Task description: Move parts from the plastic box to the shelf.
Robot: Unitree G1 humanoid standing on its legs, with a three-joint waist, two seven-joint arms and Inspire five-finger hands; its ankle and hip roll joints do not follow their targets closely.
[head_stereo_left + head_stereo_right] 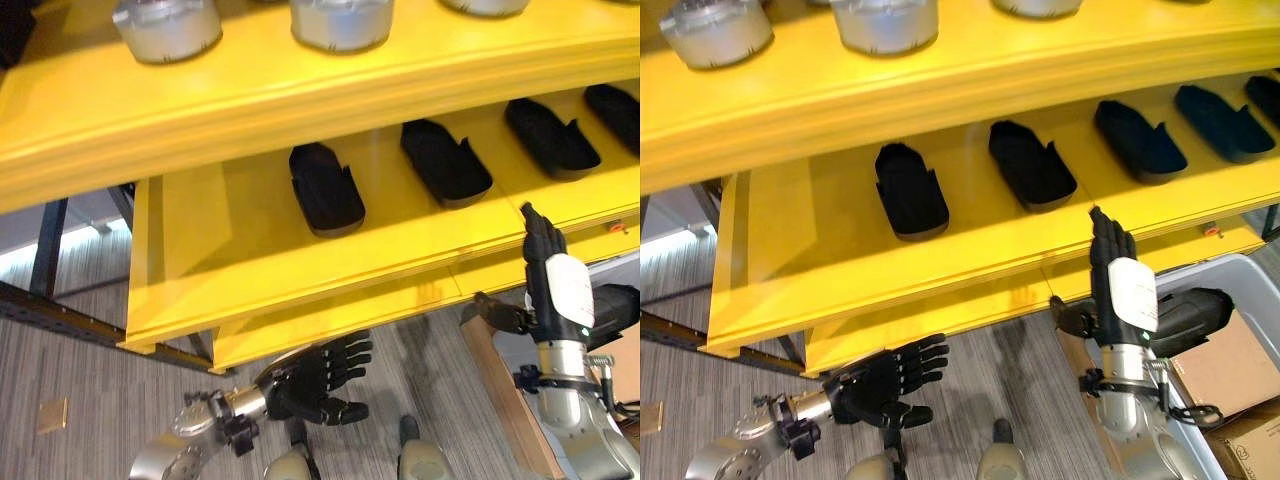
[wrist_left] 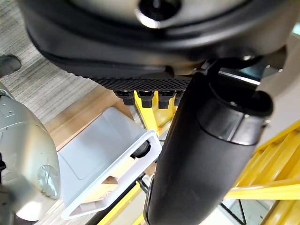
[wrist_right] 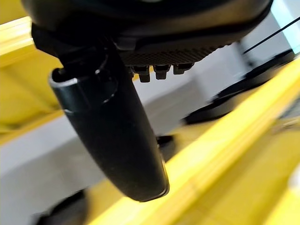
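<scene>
Left eye view: yellow shelf (image 1: pixel 300 250) spans the frame, black parts (image 1: pixel 326 188) sit in a row on its middle tier from 12 toward 2 o'clock, each well apart from the next. Silver cylindrical parts (image 1: pixel 341 22) stand on the top tier at 12 o'clock. Right hand (image 1: pixel 543 248) at 3 o'clock is raised, fingers straight and together, tips at the front edge of the middle tier, holding nothing. Left hand (image 1: pixel 322 380) at 6 o'clock hangs below the shelf over the floor, fingers loosely curled and spread, empty. Right eye view: grey plastic box (image 1: pixel 1238 272) at 4 o'clock beside the right arm, cardboard boxes (image 1: pixel 1230 365) inside it.
</scene>
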